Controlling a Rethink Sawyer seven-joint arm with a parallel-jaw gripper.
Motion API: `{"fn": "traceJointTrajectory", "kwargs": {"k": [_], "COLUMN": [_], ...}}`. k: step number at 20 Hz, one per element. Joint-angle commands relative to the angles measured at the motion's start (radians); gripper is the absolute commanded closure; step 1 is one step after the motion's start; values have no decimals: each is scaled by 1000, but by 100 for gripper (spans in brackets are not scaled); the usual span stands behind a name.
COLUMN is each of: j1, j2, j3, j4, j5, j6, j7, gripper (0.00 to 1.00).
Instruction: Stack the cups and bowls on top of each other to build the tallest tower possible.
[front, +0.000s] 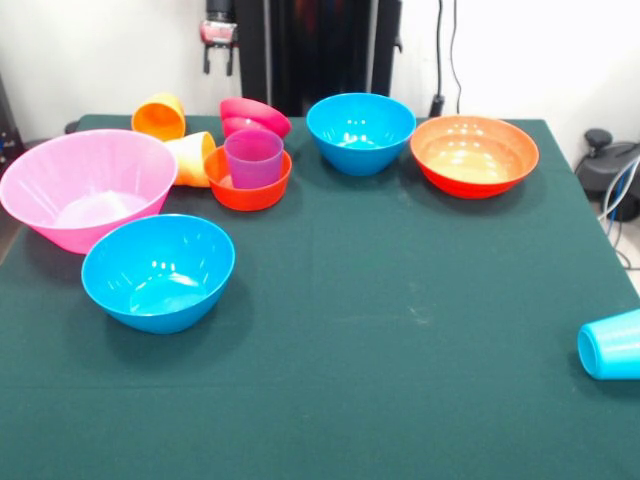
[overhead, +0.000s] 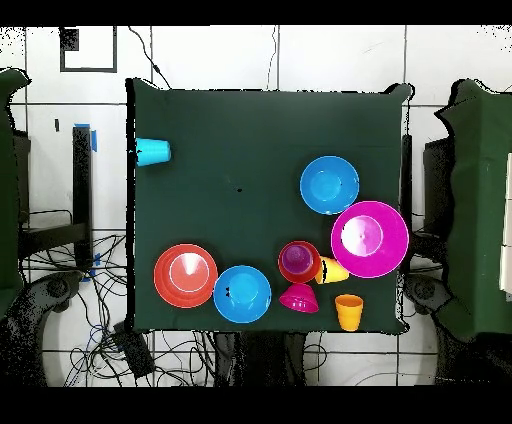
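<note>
Purple cup (front: 254, 158) upright in small orange bowl (front: 247, 180), far left on surface (front: 400, 320): light, stiff, slippery plastic, best taken across rim; gripper (front: 219, 62) drawn back, fingers fully open.

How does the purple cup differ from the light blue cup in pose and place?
The purple cup stands upright with its mouth up; the light blue cup lies on its side. The purple cup sits inside the small orange bowl, among the other dishes; the light blue cup lies alone on the green cloth, at the table's edge and far from the rest. Both are small tapered tumblers, narrower than the bowls.
</note>
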Motion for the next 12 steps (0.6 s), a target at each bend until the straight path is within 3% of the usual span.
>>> {"fn": "traceJointTrajectory", "kwargs": {"k": [1,4,8,10,12], "j1": [62,49,55,90,165], "j2": [-43,-27,-28,-45,-79], "j3": [25,5,5,27,66], "j4": [61,17,23,73,174], "j5": [11,-14,-14,-3,19], "j6": [217,224,231,201,150], "j7": [296,361,341,307,248], "gripper": [0,0,0,0,0]}}
